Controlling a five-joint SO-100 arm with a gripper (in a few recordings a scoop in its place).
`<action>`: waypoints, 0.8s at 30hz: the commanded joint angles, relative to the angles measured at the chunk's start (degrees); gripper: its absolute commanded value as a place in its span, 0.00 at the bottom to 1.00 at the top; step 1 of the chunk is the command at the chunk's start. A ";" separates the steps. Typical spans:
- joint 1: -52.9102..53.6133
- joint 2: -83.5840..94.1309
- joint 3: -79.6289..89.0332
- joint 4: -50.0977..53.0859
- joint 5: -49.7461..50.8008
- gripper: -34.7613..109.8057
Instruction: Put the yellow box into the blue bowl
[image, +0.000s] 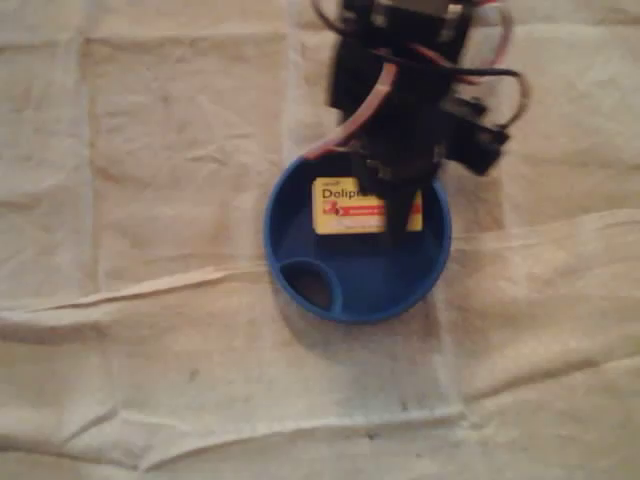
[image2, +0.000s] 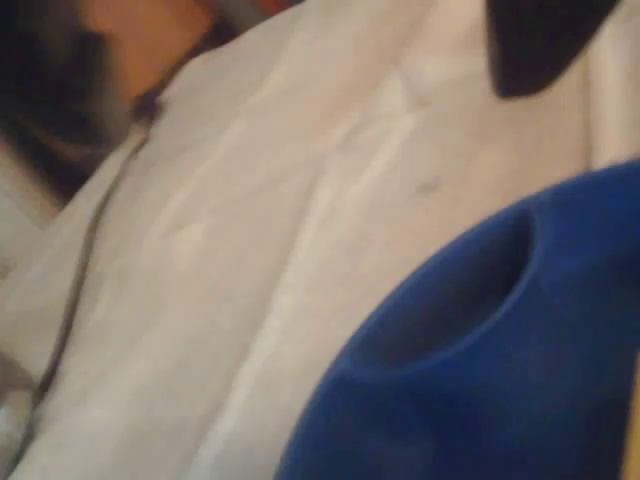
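from overhead, a yellow box (image: 345, 205) lying flat in the upper half of a blue bowl (image: 360, 314), printed face up, well clear of the small round pocket (image: 310, 284) moulded into the bowl's lower left. either resting on the bowl's floor or hanging just above it; hard to say which. directly over the box's right end, the black gripper (image: 398, 215), with one dark finger crossing the red band of the label. cannot tell whether clamped on the box or parted from it: jaws hidden under the arm's own bulk. in the wrist view, heavy blur: the bowl's rim (image2: 480, 340) low at the right, creased pale cloth (image2: 250, 230) beyond it.

by the look of it, a small cardboard carton: light, fairly stiff along the edges, easy to dent on the broad faces, printed skin probably a little slick. best pinched across the two long narrow sides near the middle, with a modest squeeze. taken by one end, liable to droop or swivel. no harm likely from a short drop into the bowl. for any fresh grip, little room beside the bowl's wall, so come straight down.
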 joint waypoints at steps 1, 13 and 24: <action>0.88 2.81 -4.39 -0.62 0.00 0.25; 2.20 21.45 -0.62 1.23 0.88 0.24; -2.64 50.80 20.21 3.69 4.66 0.24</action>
